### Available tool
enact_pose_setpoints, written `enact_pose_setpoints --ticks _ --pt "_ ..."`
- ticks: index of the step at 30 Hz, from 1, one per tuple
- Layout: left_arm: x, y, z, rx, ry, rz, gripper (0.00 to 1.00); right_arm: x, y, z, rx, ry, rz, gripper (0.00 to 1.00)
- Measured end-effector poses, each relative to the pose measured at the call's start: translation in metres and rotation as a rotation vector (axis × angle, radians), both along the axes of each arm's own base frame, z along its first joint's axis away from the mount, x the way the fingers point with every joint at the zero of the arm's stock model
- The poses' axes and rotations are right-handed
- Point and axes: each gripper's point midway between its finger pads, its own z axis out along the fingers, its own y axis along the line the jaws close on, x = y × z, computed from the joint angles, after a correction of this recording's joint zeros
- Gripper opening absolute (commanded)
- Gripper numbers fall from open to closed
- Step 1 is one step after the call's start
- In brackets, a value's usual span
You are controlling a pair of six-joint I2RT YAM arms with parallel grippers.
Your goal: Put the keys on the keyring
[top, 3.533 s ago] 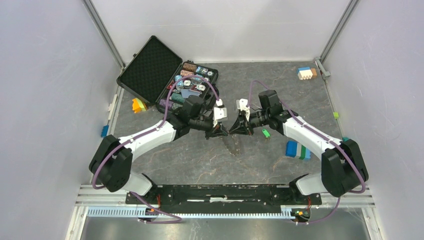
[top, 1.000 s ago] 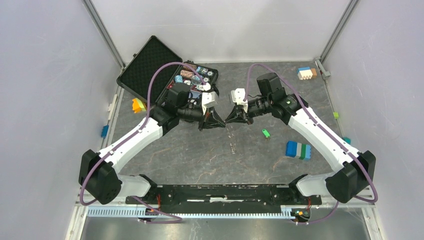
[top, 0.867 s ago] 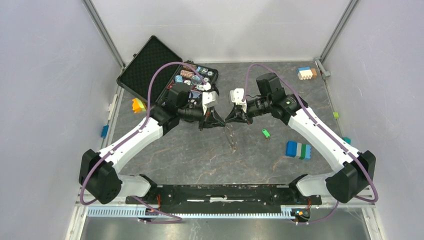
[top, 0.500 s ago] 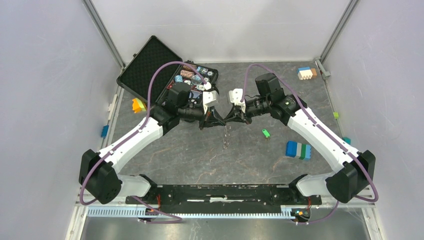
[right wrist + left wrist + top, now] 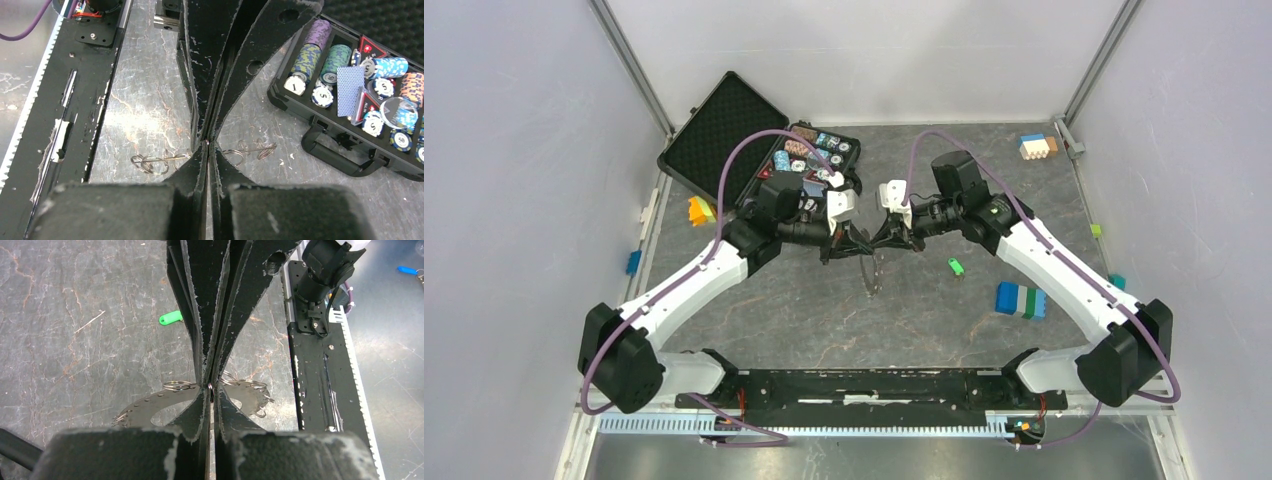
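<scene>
1. Where their bases are bolted at the near edge of the table [image 5: 824, 320], the left arm [image 5: 689, 290] and the right arm [image 5: 1064, 275] lean forward and inward. Their forearms slant toward one meeting point over the middle of the table, and a purple cable loops above each wrist.
2. A blue, green and white block stack [image 5: 1020, 300] sits on the table beside the right forearm.
3. The left gripper [image 5: 860, 250] and the right gripper [image 5: 884, 243] face each other tip to tip, both roughly level.
4. Both pairs of jaws are closed. In each wrist view the fingers press into a thin line and nip the keyring [image 5: 150, 409] at the same spot on its rim.
5. The keyring hangs under the joined tips, raised off the table and seen edge-on from above. The small rings [image 5: 252, 386] strung on it show only as thin wire loops.
6. The green key [image 5: 956, 266] lies loose on the table, to the right of the grippers and apart from the ring.
7. Behind the left gripper an open black case [image 5: 724, 135] holds poker chips [image 5: 327, 95]. The faces that can be read show "1", "5" and "50", and a blue-backed card [image 5: 348, 82] lies among them.
8. Farthest off, a wood and blue block [image 5: 1036, 146] sits near the far right corner.
</scene>
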Motion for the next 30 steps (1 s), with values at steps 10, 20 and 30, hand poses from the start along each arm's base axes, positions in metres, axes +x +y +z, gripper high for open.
enact_pose_setpoints --ticks 10,20,30 --pt "-0.004 0.002 -0.008 -0.009 -0.016 -0.010 0.02 -0.001 0.001 -0.007 0.011 0.010 -0.008 0.29" --pt "-0.007 0.010 -0.025 0.012 -0.091 -0.026 0.02 -0.006 -0.002 -0.016 0.010 0.028 0.004 0.41" --pt "0.000 0.011 -0.030 0.000 -0.131 -0.012 0.02 -0.013 -0.003 -0.031 0.013 0.062 0.029 0.34"
